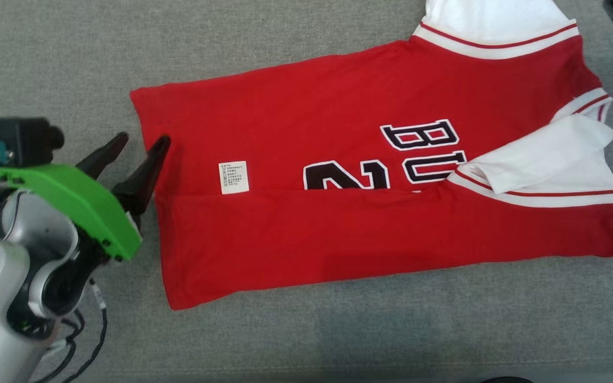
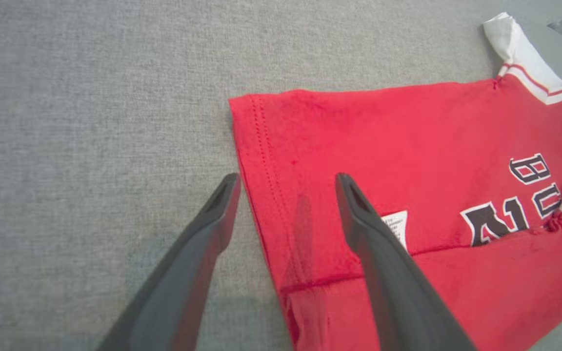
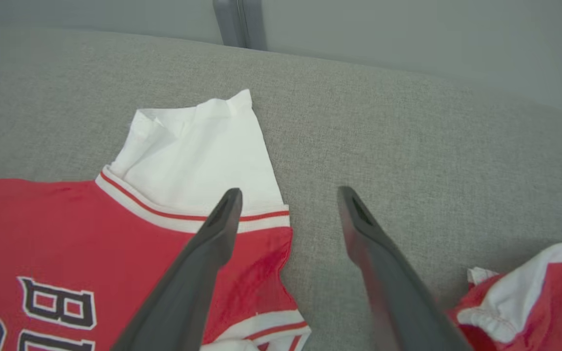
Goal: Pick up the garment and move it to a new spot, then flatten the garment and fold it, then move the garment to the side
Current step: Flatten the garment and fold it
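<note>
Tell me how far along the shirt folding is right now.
Done: the garment lies flat on the grey surface, with its near long edge folded up over the lettering. In hand: the left tool is open astride the hem, the right tool open by the white sleeve, neither gripping. Left: the remaining folds and moving it aside.
</note>
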### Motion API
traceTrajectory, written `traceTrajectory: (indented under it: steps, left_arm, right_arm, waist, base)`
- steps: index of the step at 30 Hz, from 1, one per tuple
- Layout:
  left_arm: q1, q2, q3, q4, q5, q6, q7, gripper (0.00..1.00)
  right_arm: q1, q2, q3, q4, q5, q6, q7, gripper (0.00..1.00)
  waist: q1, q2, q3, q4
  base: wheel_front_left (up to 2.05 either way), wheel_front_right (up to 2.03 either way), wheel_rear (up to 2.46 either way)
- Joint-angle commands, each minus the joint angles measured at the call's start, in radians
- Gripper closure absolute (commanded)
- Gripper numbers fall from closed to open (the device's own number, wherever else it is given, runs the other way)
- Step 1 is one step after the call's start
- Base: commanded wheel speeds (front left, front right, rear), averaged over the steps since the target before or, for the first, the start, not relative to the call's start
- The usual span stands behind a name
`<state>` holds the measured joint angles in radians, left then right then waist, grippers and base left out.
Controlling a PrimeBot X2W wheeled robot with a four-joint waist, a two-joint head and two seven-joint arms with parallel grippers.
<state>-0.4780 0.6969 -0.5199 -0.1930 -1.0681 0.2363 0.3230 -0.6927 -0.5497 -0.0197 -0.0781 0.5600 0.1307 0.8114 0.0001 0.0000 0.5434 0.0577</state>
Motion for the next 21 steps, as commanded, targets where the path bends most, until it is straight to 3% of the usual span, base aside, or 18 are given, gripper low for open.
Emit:
traceTrajectory:
  steps: [1, 7, 21]
  left_arm:
    - [-0.077, -0.036, -0.021, 0.055, 0.011, -0.016, 0.020, 0.00]
    - [-0.241, -0.127, -0.100, 0.234, 0.050, -0.076, 0.084, 0.00]
    - [-0.354, -0.299, -0.176, 0.416, 0.008, -0.212, 0.101, 0.00]
  right_arm:
    - [-0.070, 0.014, 0.039, 0.054, -0.023, 0.000, -0.019, 0.00]
    - [-0.235, 0.044, 0.153, 0.274, -0.101, 0.000, -0.084, 0.00]
    - [-0.358, 0.080, 0.164, 0.655, -0.242, -0.001, -0.241, 0.00]
  waist:
    - [-0.0001, 0.0000, 0.068, 0.067]
    - [-0.0001, 0.0000, 0.084, 0.121]
    - [-0.0001, 0.0000, 0.102, 0.181]
  base:
    - [0.00, 0.00, 0.00]
    - [0.00, 0.00, 0.00]
    - [0.00, 0.00, 0.00]
